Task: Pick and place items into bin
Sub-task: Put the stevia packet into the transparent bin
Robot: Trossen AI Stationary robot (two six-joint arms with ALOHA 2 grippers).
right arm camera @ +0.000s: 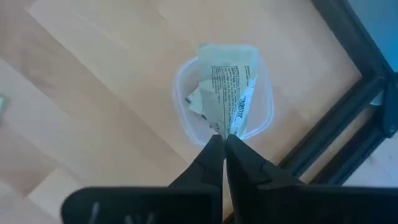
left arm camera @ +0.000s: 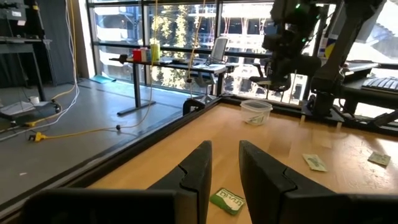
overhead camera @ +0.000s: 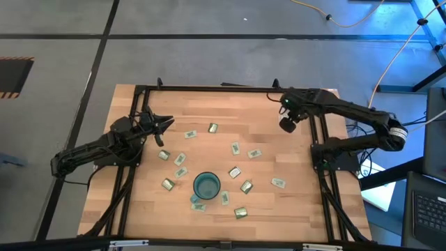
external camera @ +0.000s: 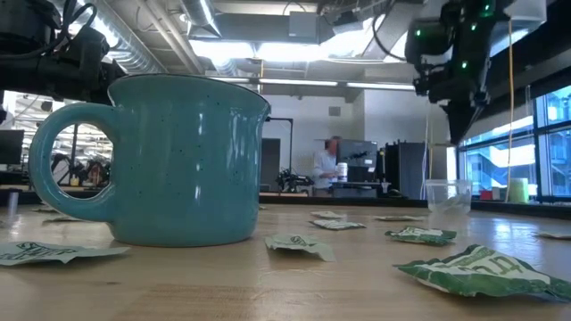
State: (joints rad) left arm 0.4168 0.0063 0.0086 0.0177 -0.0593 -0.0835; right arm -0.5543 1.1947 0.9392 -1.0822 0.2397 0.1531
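Wooden surface (overhead camera: 293, 209), packets scattered round a blue mug (overhead camera: 206, 185). Right pincer (right arm camera: 224, 138) clamped on one packet (right arm camera: 229, 87), hanging above the plastic cup (right arm camera: 186, 121) for dropping in. Left pincer (left arm camera: 225, 163) slightly apart, idle near its edge.

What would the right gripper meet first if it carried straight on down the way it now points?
Probably the bin: the right gripper hangs directly above it, jaws shut, with a packet in line between them. How far above is unclear; the packet looks likely to be touched first.
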